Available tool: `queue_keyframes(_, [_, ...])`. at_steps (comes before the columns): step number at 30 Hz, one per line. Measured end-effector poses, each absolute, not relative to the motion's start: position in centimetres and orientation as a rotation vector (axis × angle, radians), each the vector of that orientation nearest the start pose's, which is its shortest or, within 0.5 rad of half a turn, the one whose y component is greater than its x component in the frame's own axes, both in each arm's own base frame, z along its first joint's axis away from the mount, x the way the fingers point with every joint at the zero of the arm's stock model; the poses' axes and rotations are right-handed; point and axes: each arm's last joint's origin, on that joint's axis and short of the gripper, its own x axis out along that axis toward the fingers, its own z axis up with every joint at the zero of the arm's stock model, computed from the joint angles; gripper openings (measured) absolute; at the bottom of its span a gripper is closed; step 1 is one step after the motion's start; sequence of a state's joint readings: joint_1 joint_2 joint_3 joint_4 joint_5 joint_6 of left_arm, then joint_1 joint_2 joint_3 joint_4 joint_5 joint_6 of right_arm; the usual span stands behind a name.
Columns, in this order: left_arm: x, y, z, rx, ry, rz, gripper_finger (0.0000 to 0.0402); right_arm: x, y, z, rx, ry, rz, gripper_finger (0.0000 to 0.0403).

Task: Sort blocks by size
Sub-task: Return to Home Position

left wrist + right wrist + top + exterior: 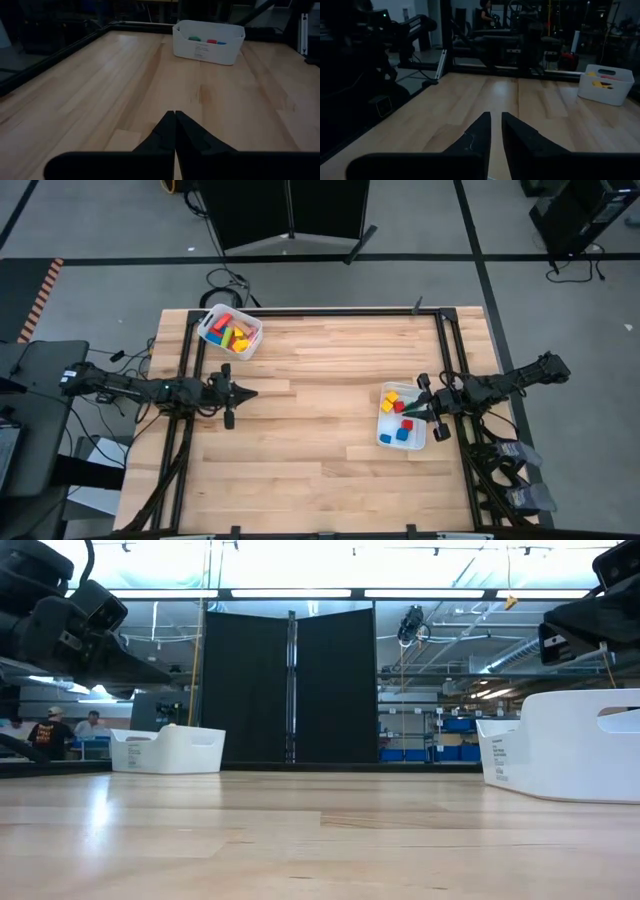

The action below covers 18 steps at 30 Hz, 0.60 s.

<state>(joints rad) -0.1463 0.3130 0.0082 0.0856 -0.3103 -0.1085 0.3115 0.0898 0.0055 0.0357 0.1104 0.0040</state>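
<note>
Left gripper [243,392] pinched shut mid-left, right gripper [414,412] slightly parted over right bin [383,438], blocks [228,332] in it and upper-left bin [204,327]

We find the counter [320,430] bare across its middle, a wide lane between the left tool [243,392] and right tool [414,413]. In the way are only the far-left white bin [253,345] and the right-side white bin [381,437].

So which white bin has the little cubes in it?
The bin beside the right gripper; the far-corner bin holds longer bars.
</note>
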Motion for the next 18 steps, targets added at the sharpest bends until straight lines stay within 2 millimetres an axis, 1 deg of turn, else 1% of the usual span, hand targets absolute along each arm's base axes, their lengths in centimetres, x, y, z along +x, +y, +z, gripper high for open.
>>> queue_keyframes(18, [11.36,-0.78,14.75,-0.058,0.206,0.175,0.0008,9.87,2.84,16.17,-0.006,0.048,0.201,0.0055])
